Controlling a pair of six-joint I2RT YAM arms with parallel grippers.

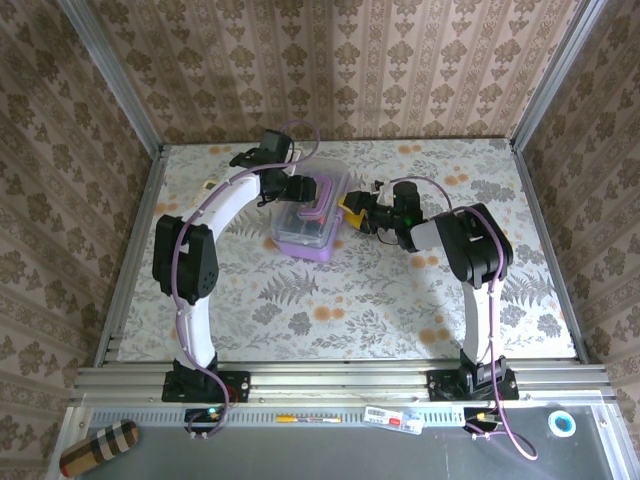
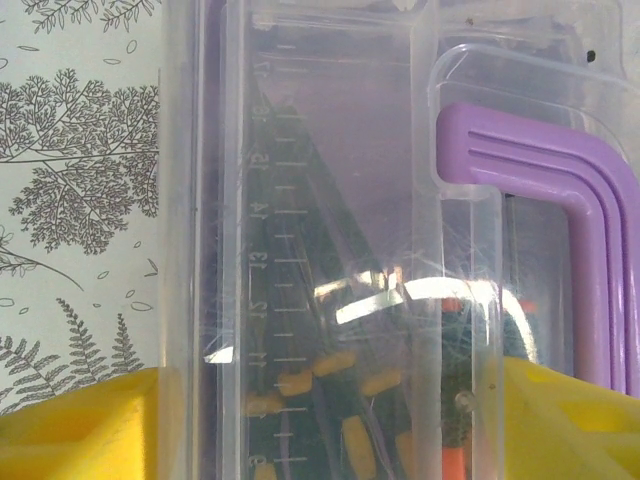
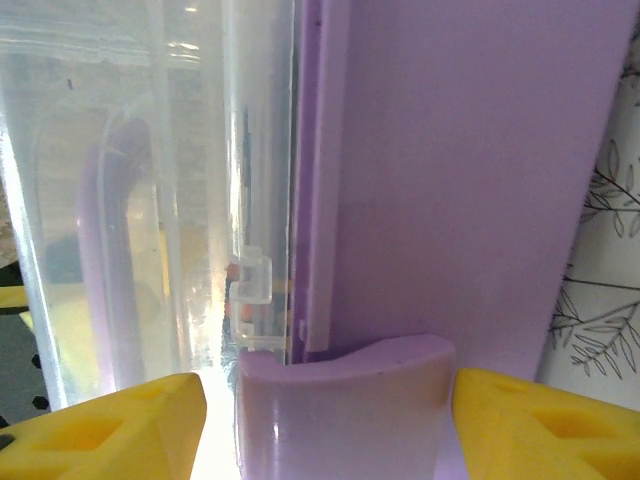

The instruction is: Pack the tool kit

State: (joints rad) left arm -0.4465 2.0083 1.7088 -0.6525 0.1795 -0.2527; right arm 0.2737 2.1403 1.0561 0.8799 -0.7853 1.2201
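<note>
We see the left arm arched in from the left and the right arm bent in from the right. Both meet at the case in the middle of the bench. The case lies flat, its long axis running near to far and canted right. Our left fingers bracket its clear lid; we cannot tell whether they press. Our right fingers stand released either side of the purple latch.
</note>
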